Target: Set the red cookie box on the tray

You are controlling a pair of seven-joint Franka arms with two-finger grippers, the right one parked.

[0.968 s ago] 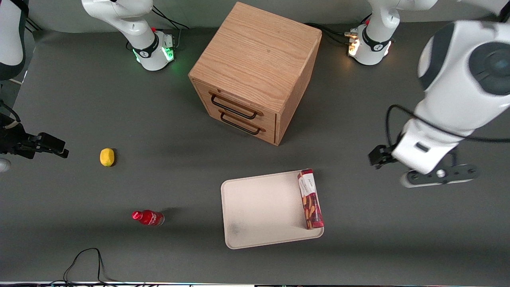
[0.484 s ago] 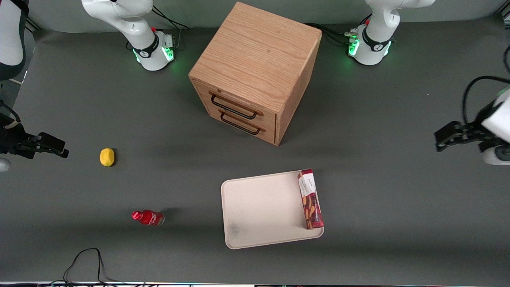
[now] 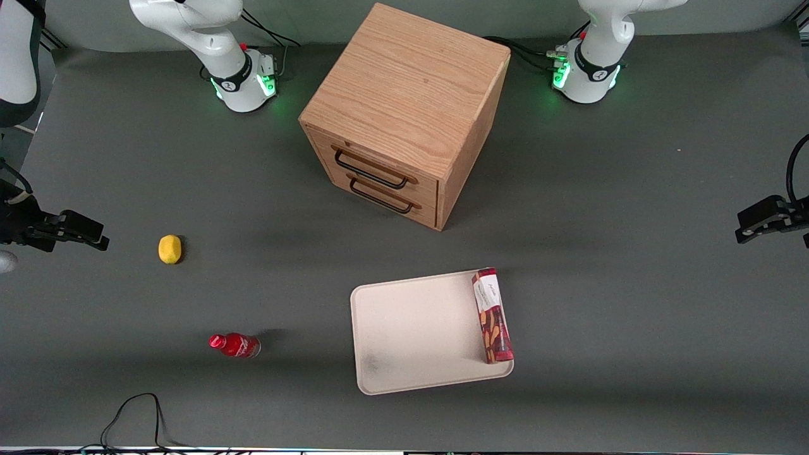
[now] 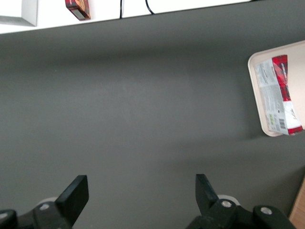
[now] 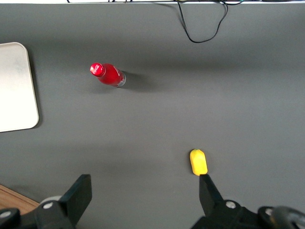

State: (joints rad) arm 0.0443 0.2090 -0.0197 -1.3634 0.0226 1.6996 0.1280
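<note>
The red cookie box [image 3: 492, 315] lies flat on the cream-white tray [image 3: 411, 328], along the tray's edge toward the working arm's end of the table. It also shows in the left wrist view [image 4: 282, 95], lying on the tray [image 4: 255, 90]. My left gripper [image 3: 752, 227] hovers at the working arm's end of the table, well away from the tray and farther from the front camera than it. In the left wrist view the gripper [image 4: 141, 188] is open and empty over bare grey table.
A wooden two-drawer cabinet [image 3: 404, 107] stands at mid-table, farther from the front camera than the tray. A small red bottle [image 3: 235, 345] and a yellow lemon [image 3: 169, 248] lie toward the parked arm's end. A black cable [image 3: 136, 414] loops at the near edge.
The left arm has drawn away from the tray toward its own end of the table, leaving most of the front view. The box stays on the tray.
</note>
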